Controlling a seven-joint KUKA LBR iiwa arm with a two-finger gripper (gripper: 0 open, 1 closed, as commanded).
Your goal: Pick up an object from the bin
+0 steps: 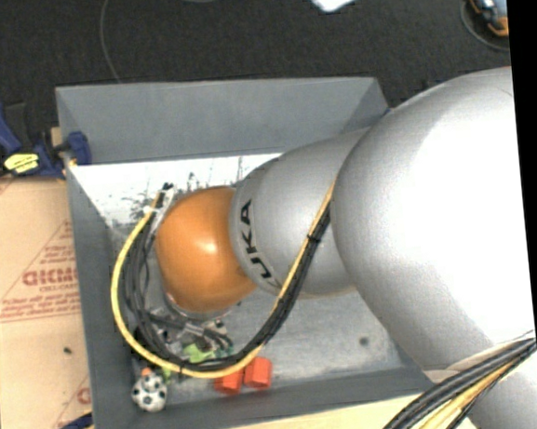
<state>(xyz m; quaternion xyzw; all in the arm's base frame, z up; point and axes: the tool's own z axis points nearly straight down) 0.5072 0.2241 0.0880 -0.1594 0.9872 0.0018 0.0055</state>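
Reaching from the right into the grey metal bin (223, 119) with the thick silver arm (419, 224), crossing most of the floor and covering its right and middle parts. Carrying a rounded orange cover (200, 252) at the wrist, hanging over the left half of the bin. Looping a yellow cable (115, 286) and black cables (136, 286) out to the left of that cover, then curving back along the near side and up toward the arm.

Hanging the gripper (194, 340) low beneath the orange cover, in the near left part of the bin, close to the floor. Showing grey metal parts of it among the cables, yet too hidden to tell whether spread or closed, or whether gripping anything.

Hovering over or against a small bright green thing (202, 353), lying just under those metal parts and just on the far side of the yellow cable; impossible to tell whether touching it.

Lying nearest otherwise: a small black-and-white ball (150, 393) patterned like a football, resting in the near left corner, apart from the gripper; and two orange-red blocks (245, 378), sitting side by side and touching, close to the near wall, to the near right of the gripper, just outside the cable loop.
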